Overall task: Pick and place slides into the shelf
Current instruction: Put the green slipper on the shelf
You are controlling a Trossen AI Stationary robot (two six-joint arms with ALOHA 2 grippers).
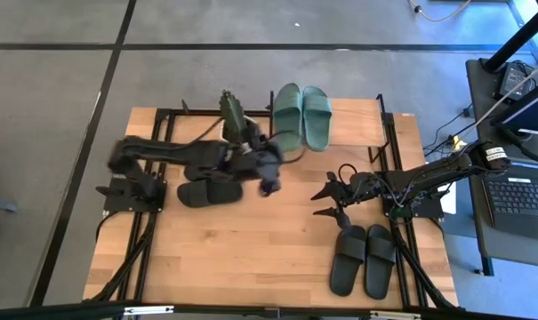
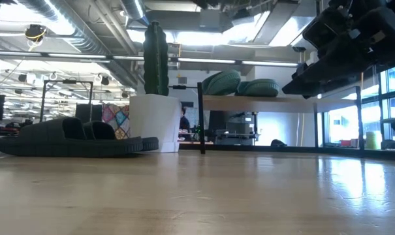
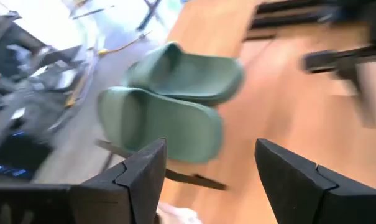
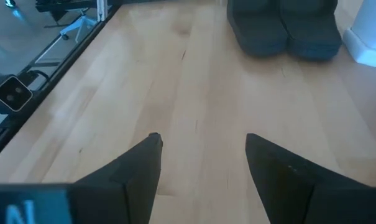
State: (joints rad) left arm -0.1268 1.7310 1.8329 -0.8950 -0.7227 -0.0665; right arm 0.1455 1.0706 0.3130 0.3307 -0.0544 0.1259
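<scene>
A sage-green pair of slides point(image 1: 301, 116) rests sole-down, side by side, on the shelf's top board point(image 2: 262, 102) at the table's far edge. One black pair point(image 1: 209, 187) lies on the table at the left, partly under my left arm. Another black pair point(image 1: 364, 258) lies near the front right. My left gripper point(image 3: 209, 168) hangs open above the table, short of the green slides point(image 3: 169, 106), with nothing between its fingers. My right gripper point(image 1: 326, 200) stands open and low at the table's right middle, and faces the left black pair point(image 4: 284, 25).
A cactus in a white pot point(image 2: 155, 72) stands just left of the shelf point(image 1: 357, 120). Bare tabletop point(image 1: 269, 249) lies between the two arms and toward the near edge. A laptop point(image 1: 522, 200) sits off the table's right side.
</scene>
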